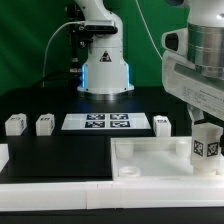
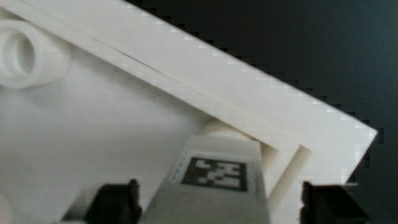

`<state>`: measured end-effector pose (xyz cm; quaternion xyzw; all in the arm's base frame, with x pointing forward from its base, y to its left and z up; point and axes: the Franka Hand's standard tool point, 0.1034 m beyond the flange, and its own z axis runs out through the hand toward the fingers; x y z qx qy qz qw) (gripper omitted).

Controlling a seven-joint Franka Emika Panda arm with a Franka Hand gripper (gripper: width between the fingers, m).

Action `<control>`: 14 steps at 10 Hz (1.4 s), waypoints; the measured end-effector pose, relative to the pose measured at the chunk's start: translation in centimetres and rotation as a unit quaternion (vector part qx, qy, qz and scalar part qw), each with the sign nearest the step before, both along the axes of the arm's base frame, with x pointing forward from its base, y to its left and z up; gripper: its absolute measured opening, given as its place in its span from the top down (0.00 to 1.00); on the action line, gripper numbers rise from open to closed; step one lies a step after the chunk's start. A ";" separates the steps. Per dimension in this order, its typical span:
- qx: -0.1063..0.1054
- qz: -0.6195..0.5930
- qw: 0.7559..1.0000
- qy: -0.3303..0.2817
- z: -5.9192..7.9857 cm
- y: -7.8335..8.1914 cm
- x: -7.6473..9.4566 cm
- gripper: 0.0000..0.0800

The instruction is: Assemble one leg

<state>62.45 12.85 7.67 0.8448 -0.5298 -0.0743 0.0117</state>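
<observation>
The leg is a small white block with a black-and-white tag. It stands upright at the near corner of the big white tray-like piece, on the exterior view's right. My gripper comes down from above and is opening around the leg's upper part. In the wrist view the leg fills the gap between my two dark fingers, with the gripper over the tray-like piece's corner wall. The leg's foot is hidden.
Three more white legs stand in a row beside the marker board. The arm's base is behind. A round socket shows in the tray-like piece, and another ring in the wrist view.
</observation>
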 end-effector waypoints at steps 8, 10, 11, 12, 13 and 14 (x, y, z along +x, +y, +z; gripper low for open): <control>0.042 0.312 0.949 -0.009 0.0 -0.1 -0.3 0.19; 0.060 0.429 0.901 -0.014 0.0 -0.1 -0.3 0.19; 0.066 0.473 0.878 -0.017 0.0 -0.1 -0.3 0.19; 0.073 0.516 0.853 -0.019 0.0 -0.2 -0.3 0.19; 0.082 0.570 0.817 -0.022 -0.1 -0.5 -0.3 0.19; 0.089 0.614 0.784 -0.025 -0.1 -0.7 -0.3 0.19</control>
